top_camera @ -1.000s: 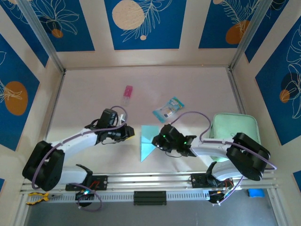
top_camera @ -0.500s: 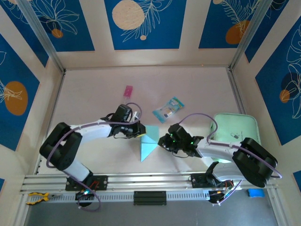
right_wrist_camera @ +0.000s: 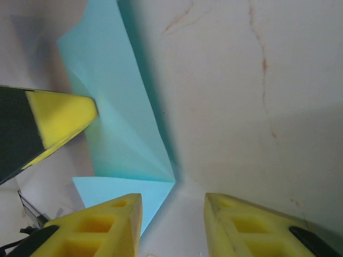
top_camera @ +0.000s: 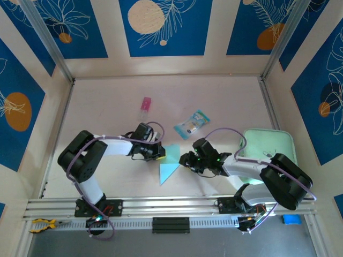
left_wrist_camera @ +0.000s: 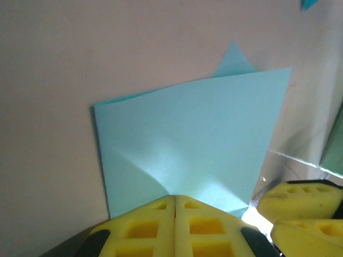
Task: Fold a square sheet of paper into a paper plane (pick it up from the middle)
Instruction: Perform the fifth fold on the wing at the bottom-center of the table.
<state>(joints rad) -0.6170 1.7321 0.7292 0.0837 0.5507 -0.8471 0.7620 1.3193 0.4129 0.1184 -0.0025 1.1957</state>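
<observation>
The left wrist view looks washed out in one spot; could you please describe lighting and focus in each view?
Left wrist view: white glare on the light-blue sheet just ahead of the shut left hand. Right wrist view: the sheet's edge throws a dark shadow on the table; the open right hand looks soft. Top external view: even light, sharp.

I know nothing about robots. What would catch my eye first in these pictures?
A light-blue square sheet of paper, partly folded, lies mid-table between two robot arms. The left gripper is pinched shut on its edge, while the right gripper stands open just beside it. Farther back sit a teal-and-clear packet and a small pink object, and a mint-green tray lies at the right.
</observation>
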